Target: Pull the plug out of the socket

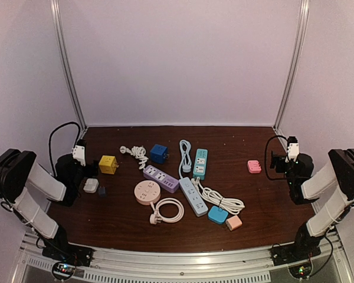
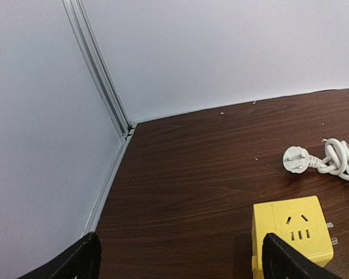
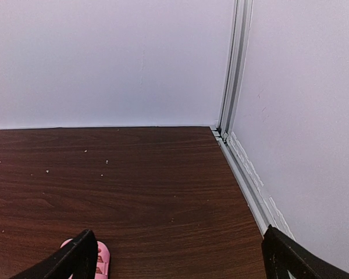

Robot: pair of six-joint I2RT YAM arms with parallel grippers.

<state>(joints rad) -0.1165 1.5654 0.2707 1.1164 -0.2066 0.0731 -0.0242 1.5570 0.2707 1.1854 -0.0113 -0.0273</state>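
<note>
Several power strips and sockets lie mid-table in the top view: a purple strip [image 1: 160, 178], a teal strip [image 1: 200, 163], a white strip [image 1: 193, 196] and a round pink socket [image 1: 147, 192]. A white cord [image 1: 223, 203] runs from a plug [image 1: 196, 183] at the white strip; I cannot tell if it is seated. My left gripper [image 1: 82, 170] [image 2: 180, 264] is open and empty, just left of a yellow cube socket [image 1: 108, 164] [image 2: 291, 229]. My right gripper [image 1: 277, 160] [image 3: 180, 261] is open and empty, right of a pink adapter [image 1: 254, 167] [image 3: 99, 258].
A blue cube socket [image 1: 159, 153], a loose white cord with plug [image 1: 135, 153] [image 2: 296, 158], a coiled white cord [image 1: 168, 210], blue [image 1: 218, 214] and peach [image 1: 233, 222] adapters and a small white adapter [image 1: 91, 185] lie about. White walls with metal corner posts [image 2: 102, 70] [image 3: 235, 64] enclose the table.
</note>
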